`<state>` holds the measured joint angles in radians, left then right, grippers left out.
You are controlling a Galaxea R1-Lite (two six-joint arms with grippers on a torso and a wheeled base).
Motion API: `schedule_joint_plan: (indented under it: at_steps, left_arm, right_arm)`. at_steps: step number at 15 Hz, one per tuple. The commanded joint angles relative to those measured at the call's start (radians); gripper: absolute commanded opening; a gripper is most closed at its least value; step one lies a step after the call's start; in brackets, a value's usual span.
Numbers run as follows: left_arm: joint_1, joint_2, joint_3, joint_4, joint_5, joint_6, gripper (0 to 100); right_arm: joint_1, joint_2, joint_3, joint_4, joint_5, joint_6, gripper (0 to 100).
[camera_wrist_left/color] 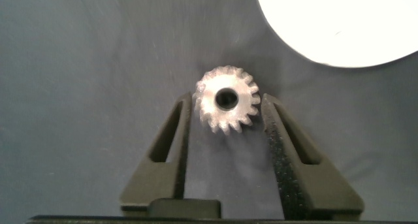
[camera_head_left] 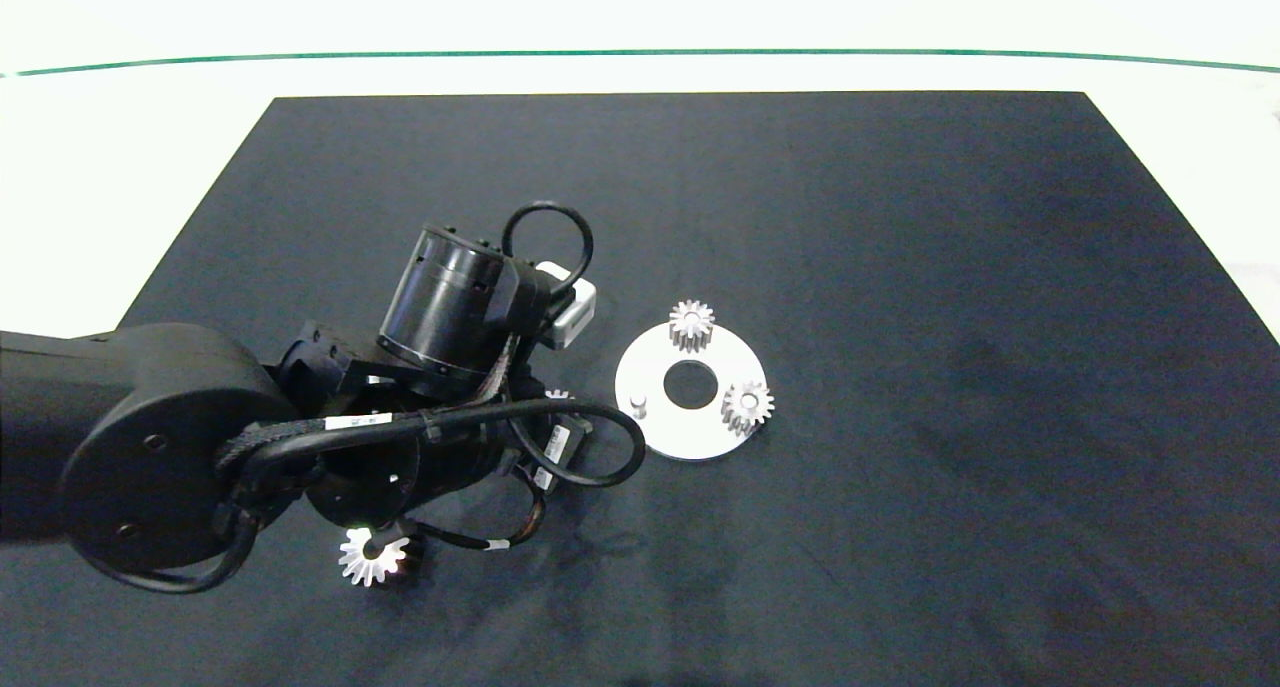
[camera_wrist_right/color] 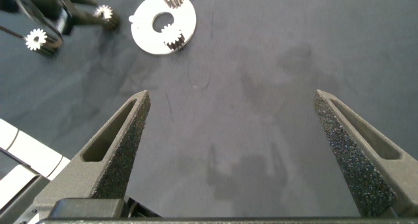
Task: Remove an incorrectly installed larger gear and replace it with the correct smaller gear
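Your left gripper (camera_wrist_left/color: pixel 225 123) straddles the smaller gear (camera_wrist_left/color: pixel 227 108) just beside the white disc (camera_head_left: pixel 690 437), fingers apart and not yet clamped, so close, then carry it to the disc's bare peg (camera_head_left: pixel 638 404).

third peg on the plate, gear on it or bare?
Bare. In the head view the peg stands empty on the white plate; the other two positions carry small gears.

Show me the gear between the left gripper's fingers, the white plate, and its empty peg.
smaller gear (camera_wrist_left/color: pixel 226 108), left wrist view, face beside its hole.
white plate (camera_head_left: pixel 660 371), head view, bare surface.
empty peg (camera_head_left: pixel 638 404), head view, top.
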<state>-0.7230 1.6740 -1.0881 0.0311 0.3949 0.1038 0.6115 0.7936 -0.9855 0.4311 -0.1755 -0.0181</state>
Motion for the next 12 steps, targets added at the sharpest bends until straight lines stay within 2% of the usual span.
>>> schedule_joint_plan:
  at_steps: [1,3,9,10,12]
  left_arm:
    - [-0.058,-0.043,-0.015,0.001,0.002,0.0,25]
    - [-0.093,-0.037,-0.019,0.004,0.002,-0.001,25]
    - [-0.098,-0.042,-0.019,0.05,0.002,-0.004,25]
    - [-0.096,-0.043,-0.019,0.063,0.002,-0.004,100]
    - [-0.092,-0.043,-0.024,0.086,0.002,-0.004,100]
  right_arm:
    - [0.001,0.001,0.01,0.003,-0.001,0.0,100]
    - [0.001,0.004,0.01,0.002,-0.002,0.0,100]
    - [0.001,0.003,0.016,0.002,-0.001,0.0,100]
    - [0.001,0.001,0.016,0.002,-0.001,0.0,100]
    - [0.001,-0.002,0.016,0.003,-0.001,0.0,100]
